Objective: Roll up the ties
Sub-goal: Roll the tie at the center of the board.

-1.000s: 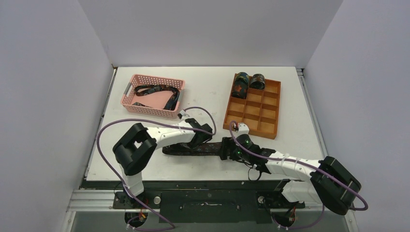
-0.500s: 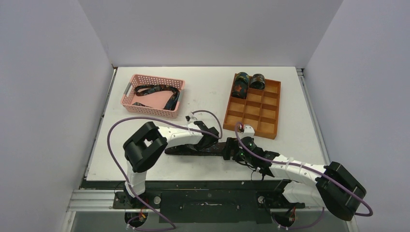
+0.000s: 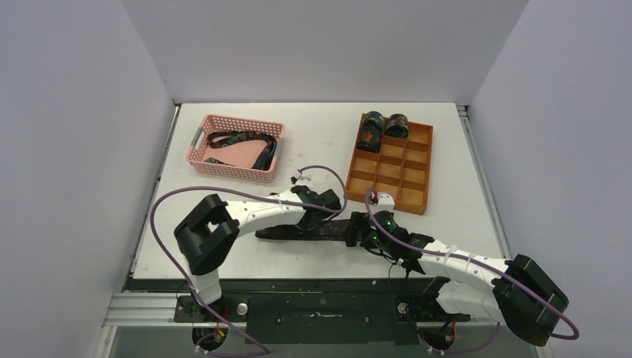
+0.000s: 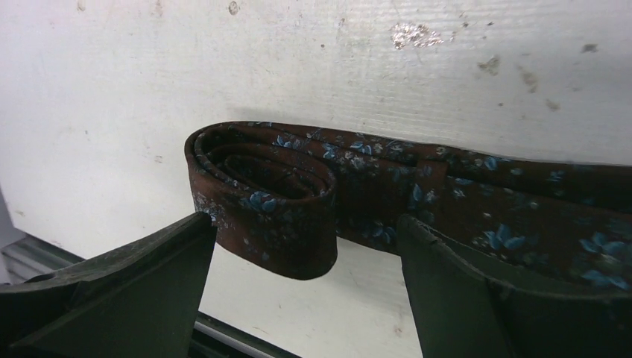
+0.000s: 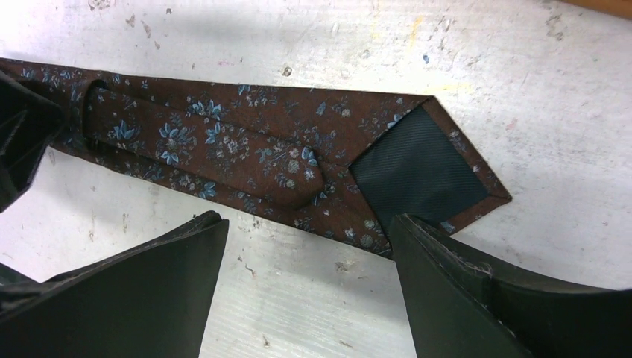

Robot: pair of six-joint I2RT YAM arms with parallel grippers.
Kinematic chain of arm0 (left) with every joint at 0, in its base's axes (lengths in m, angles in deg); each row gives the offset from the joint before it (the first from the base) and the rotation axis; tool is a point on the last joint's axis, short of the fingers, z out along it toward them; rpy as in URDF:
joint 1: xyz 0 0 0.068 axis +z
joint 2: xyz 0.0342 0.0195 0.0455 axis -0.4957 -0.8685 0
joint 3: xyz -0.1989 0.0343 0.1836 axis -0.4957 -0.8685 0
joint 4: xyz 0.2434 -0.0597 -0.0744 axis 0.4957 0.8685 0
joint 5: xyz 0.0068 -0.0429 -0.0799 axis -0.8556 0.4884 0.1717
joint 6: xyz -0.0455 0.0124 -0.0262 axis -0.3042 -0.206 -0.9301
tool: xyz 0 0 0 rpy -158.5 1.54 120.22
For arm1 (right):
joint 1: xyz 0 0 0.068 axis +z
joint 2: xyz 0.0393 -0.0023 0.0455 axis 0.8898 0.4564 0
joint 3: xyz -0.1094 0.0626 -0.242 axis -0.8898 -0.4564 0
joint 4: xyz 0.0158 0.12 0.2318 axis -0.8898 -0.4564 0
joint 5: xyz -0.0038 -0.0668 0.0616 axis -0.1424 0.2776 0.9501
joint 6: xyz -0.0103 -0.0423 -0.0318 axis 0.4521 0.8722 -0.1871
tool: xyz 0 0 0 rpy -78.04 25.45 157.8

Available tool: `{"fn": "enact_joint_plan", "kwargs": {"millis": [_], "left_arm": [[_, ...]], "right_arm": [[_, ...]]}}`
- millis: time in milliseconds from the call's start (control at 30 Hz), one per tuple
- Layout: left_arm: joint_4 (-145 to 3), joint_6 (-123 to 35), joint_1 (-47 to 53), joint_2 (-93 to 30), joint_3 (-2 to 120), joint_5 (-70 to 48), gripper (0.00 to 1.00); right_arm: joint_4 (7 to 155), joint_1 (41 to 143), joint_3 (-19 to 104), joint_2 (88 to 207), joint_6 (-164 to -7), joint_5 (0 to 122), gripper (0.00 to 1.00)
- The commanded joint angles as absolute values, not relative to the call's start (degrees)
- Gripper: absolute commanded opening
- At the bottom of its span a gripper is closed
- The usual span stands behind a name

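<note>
Top view, loose tie [image 3: 298, 233]: a long, narrow dark strip lying flat on the white table [image 3: 320, 142], close to the front edge and running left to right.
Top view, left gripper [image 3: 330, 215]: low over the strip, toward its left part. The gap between its fingers cannot be read from here.
Top view, right gripper [image 3: 356, 233]: down at the strip's right end, just beside the left one. Its opening is also unclear from above.
Top view, basket tie [image 3: 240, 139]: another dark patterned tie, unrolled and looped loosely inside the pink basket [image 3: 195, 153] at the back left.
Top view, rolled ties [image 3: 370, 130]: three small dark patterned cylinders in the far compartments of the wooden tray [image 3: 402, 190] at the back right.
Left wrist, roll [image 4: 261, 198]: one end of the loose tie is wound a few turns into a slack, flattened oval with its spiral end facing the camera. The cloth is dark brown with small blue and pale flowers.
Left wrist, tail of the roll: the rest of the strip runs flat to the right across the scuffed table.
Left wrist, fingers [image 4: 134, 291]: spread wide on either side of the roll, and neither visibly presses it.
Right wrist, pointed end [image 5: 298, 160]: the broad tip lies flat with its underside up. A folded seam runs along it, and a dark ribbed lining [image 5: 417, 171] fills the point.
Right wrist, fingers [image 5: 484, 298]: wide apart and holding nothing, with the tip lying between and beyond them.
</note>
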State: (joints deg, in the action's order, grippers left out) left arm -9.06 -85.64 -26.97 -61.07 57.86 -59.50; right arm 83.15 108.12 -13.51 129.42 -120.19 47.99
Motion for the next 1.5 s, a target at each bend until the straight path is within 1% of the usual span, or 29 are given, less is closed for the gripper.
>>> {"fn": "enact_joint_plan", "kwargs": {"millis": [0, 67, 200, 300, 367, 433, 467, 533, 600, 700, 767, 900, 1100, 1233, 1467], "left_arm": [[-12.4, -84.2, -27.1, -53.2, 57.1, -57.7, 0.93], [-13.4, -84.2, -27.0, -49.2, 55.1, -57.1, 0.97], [-16.9, -83.5, -26.4, -38.0, 49.7, -55.0, 0.97], [-25.0, -79.8, -23.3, -27.5, 43.4, -49.8, 0.96], [-33.3, -76.3, -18.4, -19.5, 37.4, -42.4, 0.97], [-41.2, -74.9, -10.5, -11.7, 31.0, -32.8, 0.97], [-46.2, -74.7, -6.4, -8.0, 27.9, -25.5, 0.96], [-52.3, -75.1, 1.6, -1.6, 22.6, -16.9, 0.96], [-56.2, -76.4, 8.1, 2.8, 18.3, -12.2, 0.96], [-59.4, -77.6, 13.1, 5.4, 13.4, -7.4, 0.96], [-58.8, -78.0, 14.6, 5.3, 11.8, -7.8, 0.96], [-55.8, -80.5, 15.1, 4.9, 10.7, -12.7, 0.97], [-53.9, -83.0, 15.2, 8.4, 7.7, -17.3, 0.98], [-54.0, -83.8, 15.2, 9.9, 5.7, -17.7, 0.98], [-54.3, -84.3, 15.2, 9.1, 4.7, -17.4, 0.99]], "right_arm": [[82.9, 106.1, -12.6, 127.3, -116.9, 48.5, 0.84], [82.0, 104.5, -11.5, 127.6, -114.9, 50.9, 0.85], [82.3, 102.5, -9.5, 128.4, -111.7, 58.6, 0.87], [86.3, 102.6, -9.3, 128.0, -111.2, 65.4, 0.87], [89.8, 102.9, -9.3, 128.0, -112.3, 69.3, 0.87], [92.5, 104.1, -8.7, 128.4, -113.4, 70.6, 0.85], [93.1, 105.2, -8.2, 128.8, -113.6, 70.1, 0.85], [92.8, 108.4, -6.4, 130.1, -113.3, 67.2, 0.85], [92.4, 113.2, -4.5, 132.1, -112.6, 63.8, 0.85], [91.9, 117.4, -1.0, 136.5, -114.0, 58.3, 0.85], [92.6, 118.1, 0.7, 139.7, -116.6, 56.1, 0.83], [96.1, 118.9, 3.6, 146.4, -119.9, 53.4, 0.79], [96.0, 123.4, 11.7, 154.9, -119.0, 49.8, 0.76], [95.8, 124.3, 15.4, 159.1, -118.9, 49.0, 0.75], [93.8, 124.3, 22.3, 165.2, -118.8, 48.2, 0.73]]}}
